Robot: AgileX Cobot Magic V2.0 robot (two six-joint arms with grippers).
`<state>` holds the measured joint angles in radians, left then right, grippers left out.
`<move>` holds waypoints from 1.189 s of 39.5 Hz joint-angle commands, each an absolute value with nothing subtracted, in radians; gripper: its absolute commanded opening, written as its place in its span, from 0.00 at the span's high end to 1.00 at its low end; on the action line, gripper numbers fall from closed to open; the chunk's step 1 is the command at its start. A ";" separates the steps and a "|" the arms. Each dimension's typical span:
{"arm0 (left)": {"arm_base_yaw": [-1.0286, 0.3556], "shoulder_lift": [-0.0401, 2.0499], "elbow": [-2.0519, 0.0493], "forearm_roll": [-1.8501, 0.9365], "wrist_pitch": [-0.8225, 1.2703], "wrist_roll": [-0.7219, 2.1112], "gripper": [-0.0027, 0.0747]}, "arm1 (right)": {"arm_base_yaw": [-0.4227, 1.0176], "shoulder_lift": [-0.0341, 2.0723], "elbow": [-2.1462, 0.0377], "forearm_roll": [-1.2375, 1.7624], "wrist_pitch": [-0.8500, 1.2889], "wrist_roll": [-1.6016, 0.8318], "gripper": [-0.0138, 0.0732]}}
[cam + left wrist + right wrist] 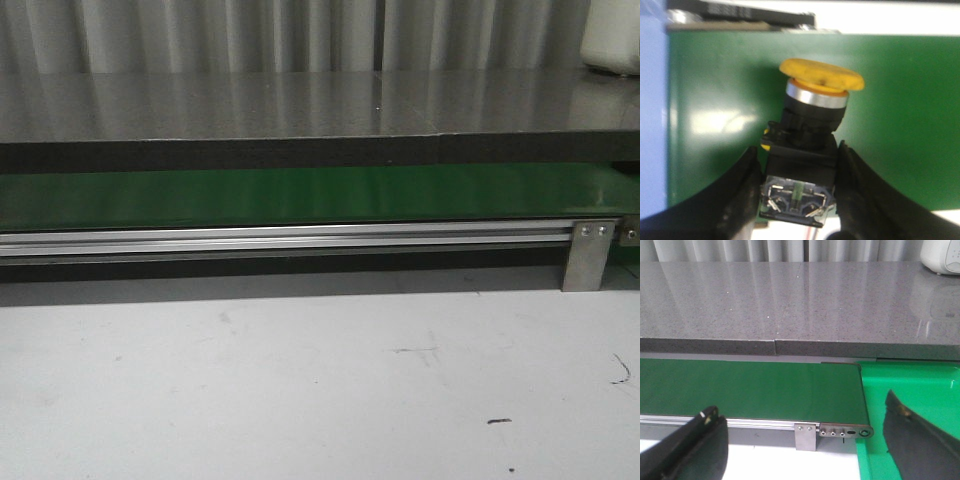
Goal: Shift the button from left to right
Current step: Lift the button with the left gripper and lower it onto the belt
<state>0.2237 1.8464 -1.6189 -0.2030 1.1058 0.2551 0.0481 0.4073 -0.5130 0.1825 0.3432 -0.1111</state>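
left wrist view: your left end effector is clenched on the button body, cap at 12 o'clock, above the green belt. your right end effector waits released, empty.

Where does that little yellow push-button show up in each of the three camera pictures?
Front view: not in it; only the green belt, its rail and the grey counter show.
Left wrist view: the button fills the middle, its black body clamped between the left gripper jaws, over the belt.
Right wrist view: not in it; the right gripper is open with nothing between its jaws.
Shared landmark: the green belt, seen in all three.
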 commanded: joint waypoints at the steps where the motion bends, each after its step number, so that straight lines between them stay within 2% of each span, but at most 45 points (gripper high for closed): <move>1: 0.201 1.824 -1.646 -0.170 1.129 0.191 0.82 | 0.050 0.420 -0.549 0.186 0.272 -0.115 0.10; 8: 0.199 1.892 -1.646 -0.165 1.123 0.155 0.82 | 0.050 0.420 -0.549 0.186 0.272 -0.115 0.10; 23: 0.199 1.906 -1.646 -0.108 1.048 0.110 0.79 | 0.050 0.420 -0.549 0.186 0.273 -0.115 0.10; 26: 0.199 1.906 -1.646 -0.108 1.048 0.110 0.69 | 0.050 0.420 -0.549 0.186 0.273 -0.115 0.10; 32: 0.199 1.906 -1.657 -0.112 1.051 0.110 0.36 | 0.050 0.420 -0.549 0.186 0.273 -0.115 0.10; 35: 0.193 1.906 -1.692 -0.122 1.083 0.110 0.25 | 0.050 0.420 -0.549 0.186 0.273 -0.115 0.10; 37: 0.184 1.904 -1.731 -0.124 1.115 0.115 0.23 | 0.050 0.420 -0.549 0.186 0.273 -0.115 0.10; 47: 0.135 1.889 -1.945 -0.124 1.283 0.123 0.24 | 0.050 0.420 -0.549 0.186 0.273 -0.115 0.10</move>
